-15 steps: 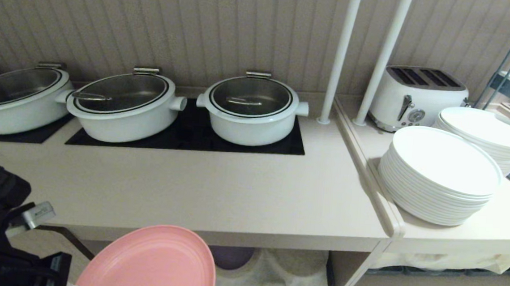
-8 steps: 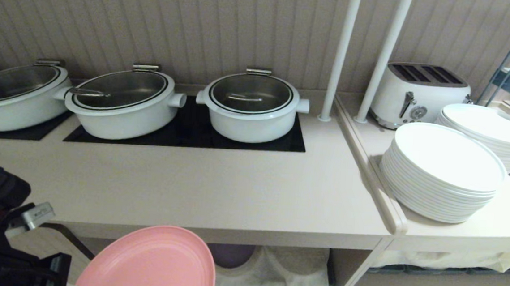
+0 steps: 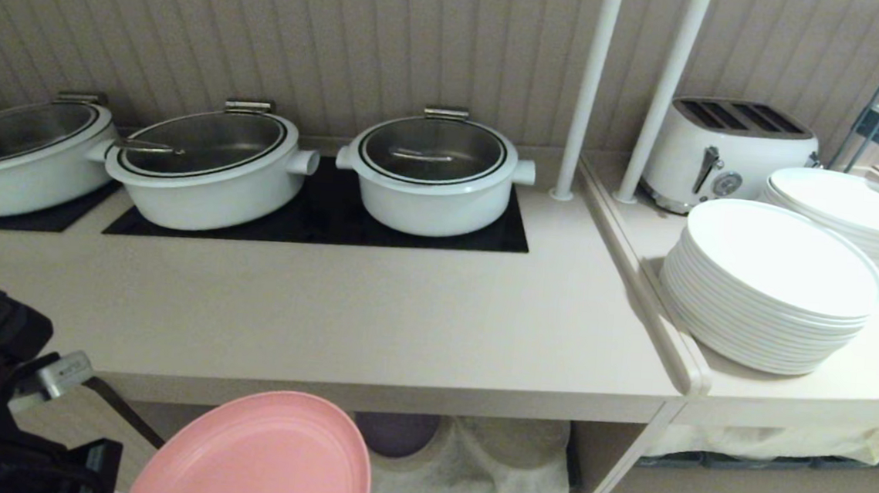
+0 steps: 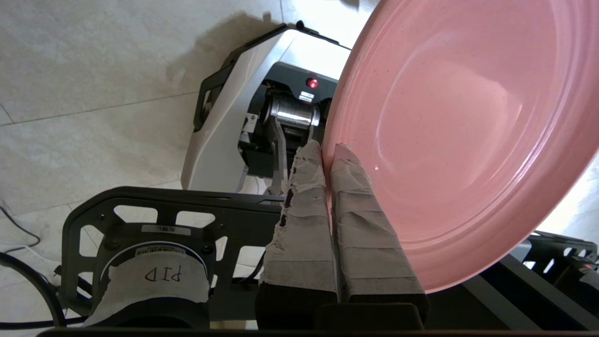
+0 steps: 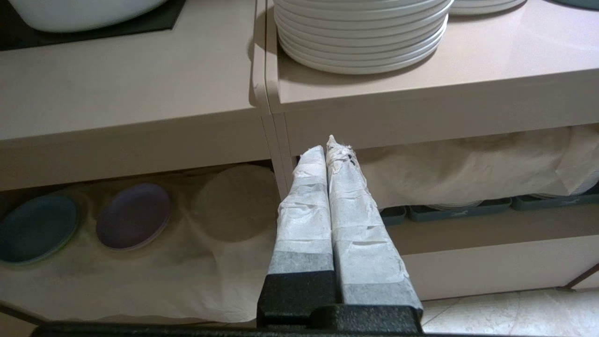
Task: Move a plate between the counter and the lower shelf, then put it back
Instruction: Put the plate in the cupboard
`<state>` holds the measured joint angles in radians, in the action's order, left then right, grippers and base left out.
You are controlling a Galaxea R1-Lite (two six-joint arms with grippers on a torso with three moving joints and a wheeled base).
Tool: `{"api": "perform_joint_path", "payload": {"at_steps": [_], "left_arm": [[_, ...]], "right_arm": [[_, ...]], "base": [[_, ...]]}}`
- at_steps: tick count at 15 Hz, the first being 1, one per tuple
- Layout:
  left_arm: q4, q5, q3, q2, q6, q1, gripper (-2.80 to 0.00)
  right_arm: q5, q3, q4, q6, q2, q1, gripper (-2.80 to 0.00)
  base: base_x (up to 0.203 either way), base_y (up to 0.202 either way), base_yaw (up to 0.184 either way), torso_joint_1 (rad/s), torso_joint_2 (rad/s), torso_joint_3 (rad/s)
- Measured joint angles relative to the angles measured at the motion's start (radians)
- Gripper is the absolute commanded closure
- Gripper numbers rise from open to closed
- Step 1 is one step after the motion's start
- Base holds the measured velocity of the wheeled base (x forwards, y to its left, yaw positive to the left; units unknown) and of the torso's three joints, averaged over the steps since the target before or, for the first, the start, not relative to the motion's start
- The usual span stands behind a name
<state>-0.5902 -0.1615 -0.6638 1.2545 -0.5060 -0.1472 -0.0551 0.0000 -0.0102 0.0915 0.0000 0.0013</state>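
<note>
Below the table (image 3: 372,327) front edge, at the lower left of my head view, I see the left gripper (image 4: 327,152) with its taped fingers (image 4: 304,210) pinched tight on the rim of the plate (image 3: 262,458). Plate is pink, held in the air, tilted, clear of the table and just in front of the lower shelf (image 3: 470,465) opening. From the left wrist, the plate's hollow face (image 4: 458,131) fills the right part of the view, one finger on each side of the rim, robot base and tiled floor behind.

Right gripper (image 5: 330,147) is parked off the table's front edge, fingers pressed together on nothing, pointing at the post between the two cubbies.

On the table: three white pots (image 3: 433,172) on black panels. Right of the table, two white plate stacks (image 3: 773,285) and a toaster (image 3: 725,150). Under the table, the cloth (image 5: 140,262) covers the shelf, with a purple plate (image 5: 133,215) and a blue one (image 5: 35,227) resting there.
</note>
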Motion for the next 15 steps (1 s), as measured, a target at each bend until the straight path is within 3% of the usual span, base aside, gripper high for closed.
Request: {"api": "perform_joint_path", "payload": {"at_steps": [15], "left_arm": [[0.0, 0.001, 0.001, -0.015, 0.0, 0.0, 0.0]], "right_arm": [[0.0, 0.0, 0.0, 0.0, 0.0, 0.0, 0.0]], "base": [[0.0, 0.0, 0.0, -0.149, 0.32, 0.169]]}}
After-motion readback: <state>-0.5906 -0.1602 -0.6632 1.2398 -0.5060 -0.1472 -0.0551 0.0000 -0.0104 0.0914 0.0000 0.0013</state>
